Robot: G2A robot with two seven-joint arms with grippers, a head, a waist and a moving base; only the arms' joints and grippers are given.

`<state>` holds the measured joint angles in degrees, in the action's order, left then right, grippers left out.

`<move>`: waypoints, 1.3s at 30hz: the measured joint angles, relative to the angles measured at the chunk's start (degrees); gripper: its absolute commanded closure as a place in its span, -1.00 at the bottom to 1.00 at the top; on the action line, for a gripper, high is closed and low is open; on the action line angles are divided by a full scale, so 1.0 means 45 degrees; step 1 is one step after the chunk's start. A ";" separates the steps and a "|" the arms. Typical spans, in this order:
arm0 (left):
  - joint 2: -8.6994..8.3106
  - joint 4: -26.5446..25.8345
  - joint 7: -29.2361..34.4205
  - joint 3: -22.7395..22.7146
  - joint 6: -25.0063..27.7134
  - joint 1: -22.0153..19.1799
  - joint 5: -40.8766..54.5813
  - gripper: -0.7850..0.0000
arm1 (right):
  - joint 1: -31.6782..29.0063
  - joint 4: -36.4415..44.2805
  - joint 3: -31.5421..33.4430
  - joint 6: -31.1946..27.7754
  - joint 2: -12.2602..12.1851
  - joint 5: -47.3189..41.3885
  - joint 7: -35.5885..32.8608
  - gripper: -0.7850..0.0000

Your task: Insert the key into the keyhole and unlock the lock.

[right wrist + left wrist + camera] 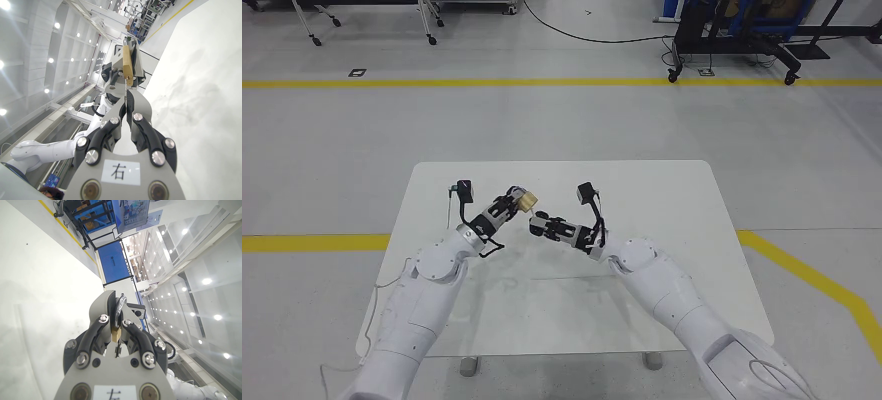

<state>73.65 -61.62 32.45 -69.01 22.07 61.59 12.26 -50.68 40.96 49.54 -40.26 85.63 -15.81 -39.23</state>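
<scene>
Key (125,86) touches lock (127,60) above white table (682,220).

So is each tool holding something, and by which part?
The left tool clamps the padlock by its flat sides. The right tool pinches the key by its head end, blade sticking out toward the keyhole.

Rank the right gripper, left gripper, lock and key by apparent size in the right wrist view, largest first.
1. right gripper, though its nearness to the camera inflates it
2. left gripper, farther off
3. lock
4. key, showing as a thin blade
</scene>
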 measured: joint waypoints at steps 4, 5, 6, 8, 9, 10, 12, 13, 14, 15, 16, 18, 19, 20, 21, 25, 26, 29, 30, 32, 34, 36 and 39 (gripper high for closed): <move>-0.0028 0.0074 0.0368 -0.0031 -0.0047 -0.0101 -0.0034 1.00 | 0.0012 -0.0051 0.0023 -0.0102 0.0013 -0.0155 -0.0368 1.00; -0.0038 0.0090 0.0463 -0.0028 -0.0036 -0.0128 -0.0098 1.00 | 0.0013 -0.0058 0.0023 -0.0119 0.0014 -0.0171 -0.0451 1.00; -0.0049 0.0110 0.0563 -0.0027 -0.0031 -0.0155 -0.0168 1.00 | 0.0012 -0.0059 0.0023 -0.0129 0.0016 -0.0200 -0.0542 1.00; -0.0070 0.0152 0.0793 -0.0031 0.0003 -0.0203 -0.0243 1.00 | 0.0008 -0.0072 0.0031 -0.0134 0.0020 -0.0298 -0.0748 1.00; -0.0078 0.0168 0.0878 -0.0036 0.0028 -0.0216 -0.0244 1.00 | 0.0009 -0.0081 0.0037 -0.0130 0.0021 -0.0333 -0.0824 1.00; -0.0091 0.0187 0.1021 -0.0038 0.0067 -0.0244 -0.0285 1.00 | 0.0012 -0.0098 0.0046 -0.0115 0.0021 -0.0371 -0.0918 1.00; -0.0116 0.0229 0.1228 -0.0054 0.0111 -0.0293 -0.0383 1.00 | 0.0017 -0.0123 0.0068 -0.0103 0.0019 -0.0415 -0.1018 1.00; -0.0130 0.0255 0.1335 -0.0064 0.0122 -0.0315 -0.0417 1.00 | 0.0020 -0.0141 0.0085 -0.0105 0.0016 -0.0420 -0.1048 1.00; -0.0141 0.0274 0.1389 -0.0073 0.0135 -0.0336 -0.0472 1.00 | 0.0023 -0.0153 0.0097 -0.0111 0.0012 -0.0406 -0.1055 1.00; -0.0152 0.0295 0.1413 -0.0083 0.0151 -0.0350 -0.0528 1.00 | 0.0026 -0.0164 0.0106 -0.0113 0.0009 -0.0379 -0.1056 1.00; -0.0162 0.0321 0.1446 -0.0088 0.0158 -0.0362 -0.0573 1.00 | 0.0028 -0.0175 0.0115 -0.0104 0.0004 -0.0340 -0.1062 1.00; -0.0176 0.0358 0.1509 -0.0108 0.0158 -0.0394 -0.0600 1.00 | 0.0029 -0.0186 0.0123 -0.0061 -0.0006 -0.0284 -0.1123 1.00; -0.0190 0.0397 0.1556 -0.0141 0.0148 -0.0421 -0.0599 1.00 | 0.0026 -0.0188 0.0137 -0.0035 -0.0017 -0.0286 -0.1232 1.00; -0.0203 0.0430 0.1602 -0.0179 0.0136 -0.0449 -0.0588 1.00 | 0.0023 -0.0194 0.0163 -0.0025 -0.0032 -0.0321 -0.1345 1.00; -0.0218 0.0468 0.1658 -0.0226 0.0114 -0.0479 -0.0562 1.00 | 0.0023 -0.0209 0.0199 -0.0019 -0.0054 -0.0356 -0.1481 1.00; -0.0279 0.0720 0.2247 -0.0419 -0.0431 -0.0641 -0.0119 1.00 | 0.0069 -0.0246 0.0407 0.0008 -0.0220 -0.0367 -0.2370 1.00; -0.0280 0.0790 0.2508 -0.0436 -0.0677 -0.0684 0.0137 1.00 | 0.0080 -0.0248 0.0456 0.0020 -0.0263 -0.0304 -0.2499 1.00; -0.0274 0.1172 0.3560 -0.0482 -0.1916 -0.0934 0.1188 1.00 | 0.0032 -0.0119 0.0589 0.0079 -0.0380 -0.0136 -0.2736 1.00; -0.0271 0.1315 0.3801 -0.0483 -0.2327 -0.1047 0.1428 1.00 | -0.0004 -0.0039 0.0614 0.0114 -0.0406 -0.0132 -0.2817 1.00; -0.0267 0.1561 0.4039 -0.0412 -0.2910 -0.1273 0.1488 1.00 | -0.0097 0.0178 0.0644 0.0245 -0.0451 -0.0192 -0.3076 1.00; -0.0243 0.1718 0.4216 -0.0290 -0.3240 -0.1395 0.1547 1.00 | -0.0160 0.0364 0.0637 0.0440 -0.0477 -0.0256 -0.3336 1.00; -0.0229 0.1816 0.4276 -0.0188 -0.3388 -0.1487 0.1498 1.00 | -0.0177 0.0473 0.0610 0.0624 -0.0490 -0.0305 -0.3553 1.00; -0.0219 0.1925 0.4218 -0.0032 -0.3418 -0.1593 0.1246 1.00 | -0.0150 0.0577 0.0549 0.0938 -0.0491 -0.0453 -0.3983 1.00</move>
<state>72.66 -52.95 51.43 -69.15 6.69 54.43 17.86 -51.36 43.56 52.01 -36.03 83.42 -17.85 -57.15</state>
